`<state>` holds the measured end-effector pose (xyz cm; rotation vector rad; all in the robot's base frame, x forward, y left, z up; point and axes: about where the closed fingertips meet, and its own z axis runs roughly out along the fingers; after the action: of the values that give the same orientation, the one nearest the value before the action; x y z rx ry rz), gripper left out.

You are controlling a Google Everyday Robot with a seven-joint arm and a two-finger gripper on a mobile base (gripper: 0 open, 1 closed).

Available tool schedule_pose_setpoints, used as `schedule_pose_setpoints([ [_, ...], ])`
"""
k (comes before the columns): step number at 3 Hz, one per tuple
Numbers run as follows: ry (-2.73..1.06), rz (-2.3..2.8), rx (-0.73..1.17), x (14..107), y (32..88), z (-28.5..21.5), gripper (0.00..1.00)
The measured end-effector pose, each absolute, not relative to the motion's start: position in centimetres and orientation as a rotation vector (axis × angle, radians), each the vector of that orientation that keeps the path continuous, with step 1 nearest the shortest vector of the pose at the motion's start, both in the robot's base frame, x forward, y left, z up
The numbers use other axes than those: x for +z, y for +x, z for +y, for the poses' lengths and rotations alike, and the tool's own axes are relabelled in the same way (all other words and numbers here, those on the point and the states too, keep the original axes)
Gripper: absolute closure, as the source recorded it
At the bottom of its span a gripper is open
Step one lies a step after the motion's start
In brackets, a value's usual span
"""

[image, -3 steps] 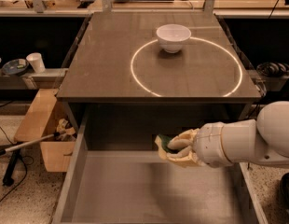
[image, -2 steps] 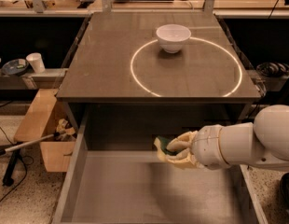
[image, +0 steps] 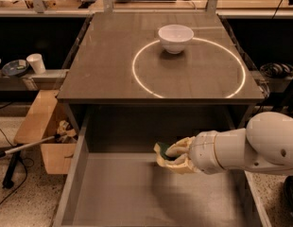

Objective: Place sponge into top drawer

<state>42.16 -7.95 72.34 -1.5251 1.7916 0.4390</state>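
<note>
The top drawer (image: 113, 193) stands pulled out below the table's front edge, its flat grey bottom bare. My gripper (image: 171, 156) reaches in from the right on a white arm and hangs over the drawer's back half, well above the bottom. Its pale fingers (image: 179, 148) are shut on the sponge (image: 162, 151), of which only a dark green and yellow corner shows on the left side of the grip.
A white bowl (image: 175, 37) sits at the back of the table (image: 104, 65), on a bright ring of light. A cardboard box (image: 42, 136) and a stand pole lie on the floor at the left. Cups and dishes sit on a side shelf at far left.
The gripper with the sponge has barely shifted, staying over the drawer's back half. Nothing else has moved.
</note>
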Motion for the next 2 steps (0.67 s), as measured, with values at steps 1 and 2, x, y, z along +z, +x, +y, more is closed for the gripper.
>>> schedule_pose_setpoints([
  [1,-1.527,1.795,0.442,72.10,42.12,-7.87,1.00],
  [2,-1.529,1.798,0.446,71.88,42.09,-7.81,1.00],
])
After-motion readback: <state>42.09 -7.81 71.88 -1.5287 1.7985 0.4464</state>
